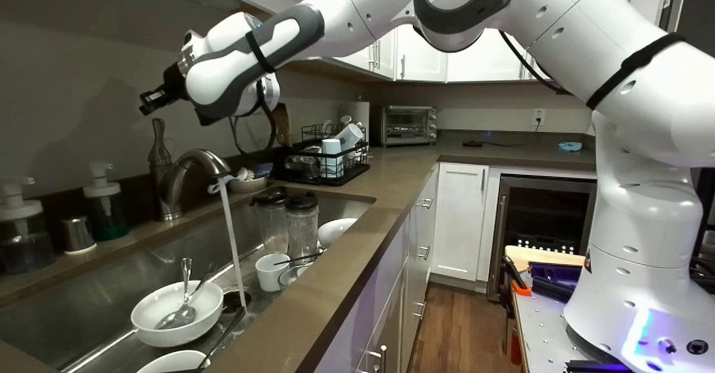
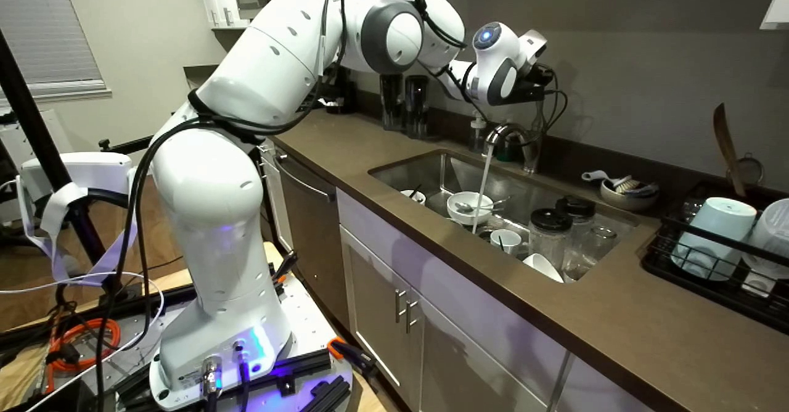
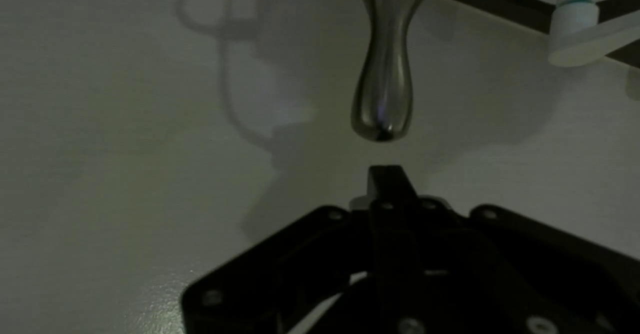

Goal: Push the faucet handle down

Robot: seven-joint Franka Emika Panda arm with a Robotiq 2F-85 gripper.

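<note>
Wrist view: faucet handle (image 3: 384,81) cut off at top edge; white pump (image 3: 576,36) cropped top & R; hand (image 3: 385,172) v. dark, detail unclear, cut off at btm. In an exterior view, near bowl (image 1: 169,362) cropped btm; in an exterior view, dish rack (image 2: 715,293) cropped R edge.

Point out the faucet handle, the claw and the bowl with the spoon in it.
Faucet handle (image 3: 385,81): wrist view, on the middle of the lever.
Claw (image 3: 388,178): wrist view, at its closed fingertips.
Bowl (image 1: 180,337): in an exterior view, on its outer front wall.
</note>
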